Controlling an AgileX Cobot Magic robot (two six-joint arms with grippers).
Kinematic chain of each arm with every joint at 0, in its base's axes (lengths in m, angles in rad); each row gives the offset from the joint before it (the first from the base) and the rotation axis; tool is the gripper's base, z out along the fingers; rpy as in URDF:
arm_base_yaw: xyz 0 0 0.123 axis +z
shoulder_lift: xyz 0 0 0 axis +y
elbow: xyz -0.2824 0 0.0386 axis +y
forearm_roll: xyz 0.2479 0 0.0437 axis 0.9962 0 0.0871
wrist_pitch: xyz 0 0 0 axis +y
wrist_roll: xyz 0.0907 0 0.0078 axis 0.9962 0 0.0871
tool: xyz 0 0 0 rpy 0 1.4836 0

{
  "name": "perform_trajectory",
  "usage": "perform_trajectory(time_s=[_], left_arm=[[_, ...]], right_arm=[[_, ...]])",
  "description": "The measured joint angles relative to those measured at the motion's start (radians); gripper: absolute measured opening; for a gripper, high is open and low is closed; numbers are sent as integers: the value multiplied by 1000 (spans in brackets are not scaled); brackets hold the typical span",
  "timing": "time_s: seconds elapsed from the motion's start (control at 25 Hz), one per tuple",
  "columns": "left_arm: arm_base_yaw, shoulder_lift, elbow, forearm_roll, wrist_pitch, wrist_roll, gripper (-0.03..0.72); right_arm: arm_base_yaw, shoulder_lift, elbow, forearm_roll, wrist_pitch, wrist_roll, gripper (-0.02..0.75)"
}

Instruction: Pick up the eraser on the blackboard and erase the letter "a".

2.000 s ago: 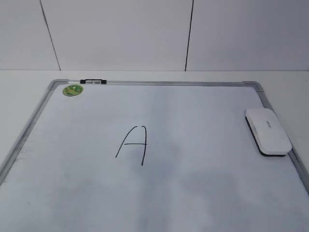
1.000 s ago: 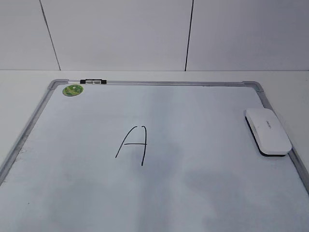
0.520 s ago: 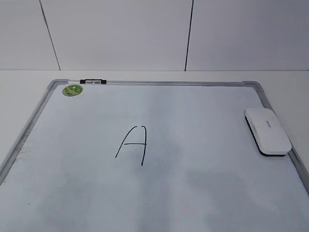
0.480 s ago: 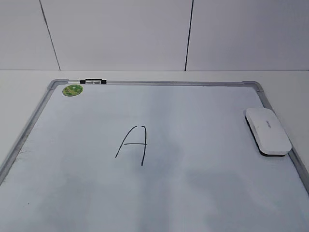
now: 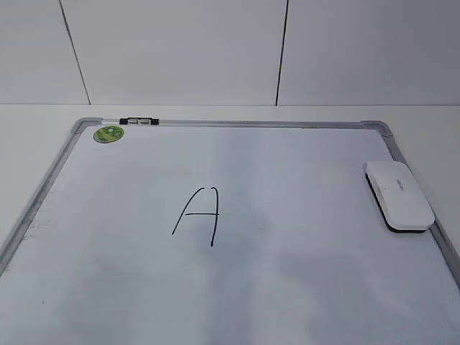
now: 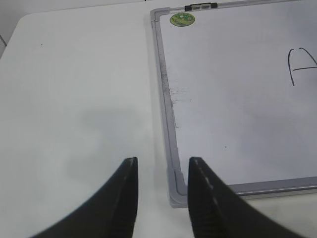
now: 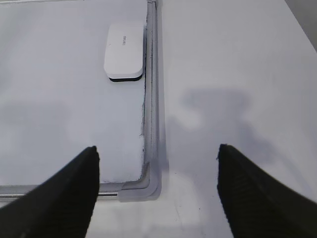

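The blackboard, a white board with a silver-grey frame [image 5: 237, 123], lies flat on the table. The white eraser [image 5: 399, 194] rests on the board at its right edge; it also shows in the right wrist view [image 7: 124, 49]. A tall capital "A" [image 5: 198, 214] is drawn mid-board. No small lowercase "a" shows in any view. My left gripper [image 6: 163, 162] is open and empty over the board's near left corner. My right gripper [image 7: 157, 156] is wide open and empty over the near right corner, well short of the eraser. Neither gripper shows in the exterior view.
A round green sticker [image 5: 109, 133] and a small black clip [image 5: 139, 121] sit at the board's far left corner. White table surface [image 6: 74, 99] lies to the left of the board and to its right [image 7: 228, 74]. A white panelled wall stands behind.
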Motion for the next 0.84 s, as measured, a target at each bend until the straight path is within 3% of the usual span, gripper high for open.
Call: perform_trajectory(time_s=[0.84], left_arm=[[0,0,0,0,0,2,253]], right_arm=[[0,0,0,0,0,0,592]])
